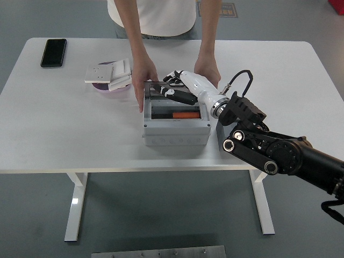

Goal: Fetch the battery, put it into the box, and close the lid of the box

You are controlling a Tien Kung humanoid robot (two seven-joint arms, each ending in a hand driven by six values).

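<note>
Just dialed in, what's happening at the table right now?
The orange battery already lies inside the grey box. The robot's right hand is over the back of the box at its clear lid, which is not yet shut. A person at the far side has one hand against the box's left side and the other hand behind it. The left arm is out of view.

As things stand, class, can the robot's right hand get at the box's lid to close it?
Probably yes: the right hand is already at the lid behind the box; the person's hands flank it without blocking.
</note>
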